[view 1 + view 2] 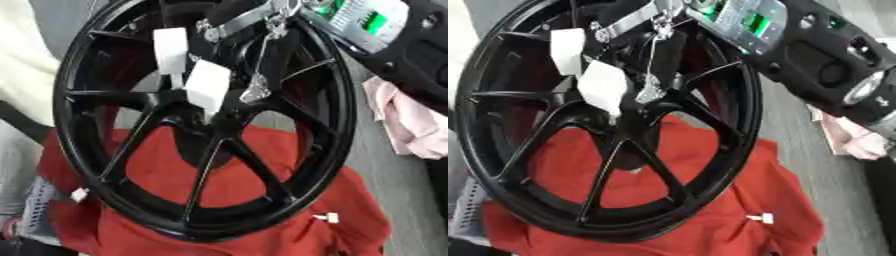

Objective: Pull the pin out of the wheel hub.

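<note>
- Wheel [206, 125]: black, thin spokes meeting at the hub [229, 117]; it stands tilted on a red cloth [219, 200], filling the view from 12 to 6 o'clock.
- Right hand's fingertip: a small silvery piece just at 1 o'clock of the hub, its finger running up from it.
- Right hand [241, 17]: enters at 1 o'clock; whether it holds anything cannot be told. Left hand: not in view.
- White blocks on stems: stand at 11 o'clock of the hub.
- Advice: the pull probably goes best straight along the pin's axis, without twisting.
</note>
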You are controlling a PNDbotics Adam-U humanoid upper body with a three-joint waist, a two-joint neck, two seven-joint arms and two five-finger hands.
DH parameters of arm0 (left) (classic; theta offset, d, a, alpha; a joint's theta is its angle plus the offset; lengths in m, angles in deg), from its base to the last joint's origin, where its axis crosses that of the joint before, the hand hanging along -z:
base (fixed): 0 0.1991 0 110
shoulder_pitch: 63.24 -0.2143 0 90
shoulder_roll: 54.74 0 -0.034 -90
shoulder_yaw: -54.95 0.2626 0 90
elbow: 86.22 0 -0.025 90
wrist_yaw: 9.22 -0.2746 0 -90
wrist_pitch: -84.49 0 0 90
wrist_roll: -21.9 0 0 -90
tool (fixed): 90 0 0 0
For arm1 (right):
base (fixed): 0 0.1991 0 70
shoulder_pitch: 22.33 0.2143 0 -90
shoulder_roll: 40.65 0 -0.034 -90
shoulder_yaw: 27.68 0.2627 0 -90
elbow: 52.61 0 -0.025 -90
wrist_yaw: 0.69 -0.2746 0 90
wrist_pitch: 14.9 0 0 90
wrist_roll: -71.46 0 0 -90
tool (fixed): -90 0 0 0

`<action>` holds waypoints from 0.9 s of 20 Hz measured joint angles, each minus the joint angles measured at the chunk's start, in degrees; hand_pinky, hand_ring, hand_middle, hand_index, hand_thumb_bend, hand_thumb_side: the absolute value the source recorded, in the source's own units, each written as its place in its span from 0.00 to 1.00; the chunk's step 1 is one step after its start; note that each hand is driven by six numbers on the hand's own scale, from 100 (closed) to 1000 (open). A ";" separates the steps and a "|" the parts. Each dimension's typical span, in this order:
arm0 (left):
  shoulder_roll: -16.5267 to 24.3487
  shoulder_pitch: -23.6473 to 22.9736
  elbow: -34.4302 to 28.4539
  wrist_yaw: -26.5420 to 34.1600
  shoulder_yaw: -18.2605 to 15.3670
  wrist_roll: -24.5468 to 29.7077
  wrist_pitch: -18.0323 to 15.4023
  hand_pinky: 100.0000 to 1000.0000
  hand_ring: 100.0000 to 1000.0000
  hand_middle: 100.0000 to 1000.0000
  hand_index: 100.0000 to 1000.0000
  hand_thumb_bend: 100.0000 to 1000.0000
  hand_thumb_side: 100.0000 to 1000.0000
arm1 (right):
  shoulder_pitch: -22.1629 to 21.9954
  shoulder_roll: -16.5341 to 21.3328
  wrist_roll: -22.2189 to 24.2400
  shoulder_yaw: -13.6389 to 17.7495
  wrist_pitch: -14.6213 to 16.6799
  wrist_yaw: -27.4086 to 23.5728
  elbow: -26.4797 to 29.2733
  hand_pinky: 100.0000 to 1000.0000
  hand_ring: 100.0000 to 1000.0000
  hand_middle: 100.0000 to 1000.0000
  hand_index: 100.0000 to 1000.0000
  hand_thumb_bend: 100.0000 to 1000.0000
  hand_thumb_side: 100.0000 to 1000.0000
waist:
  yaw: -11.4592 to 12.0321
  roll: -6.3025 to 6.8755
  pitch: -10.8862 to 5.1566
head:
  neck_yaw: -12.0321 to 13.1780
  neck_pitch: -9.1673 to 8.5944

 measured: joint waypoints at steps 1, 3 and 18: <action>0.00 0.00 0.04 0.00 -0.03 0.00 0.00 0.76 0.77 0.71 0.79 0.05 0.93 | 0.01 0.00 0.00 0.10 -0.28 -0.38 0.00 0.76 0.65 0.41 0.48 0.00 0.01 | -0.05 0.00 0.00 | 0.07 0.00; 0.00 -0.01 0.05 0.00 -0.12 -0.01 0.01 0.76 0.77 0.71 0.79 0.05 0.93 | 0.05 0.00 0.01 0.34 -0.79 -1.23 0.03 0.75 0.64 0.40 0.47 0.00 0.00 | -0.08 0.00 -0.01 | 0.16 0.00; 0.00 -0.49 0.07 0.00 -0.36 -0.15 -0.12 0.76 0.77 0.71 0.79 0.05 0.92 | 1.60 1.25 -0.03 3.32 -3.94 -6.12 1.45 0.75 0.63 0.37 0.45 0.00 0.00 | -0.93 0.35 -0.52 | 0.32 0.00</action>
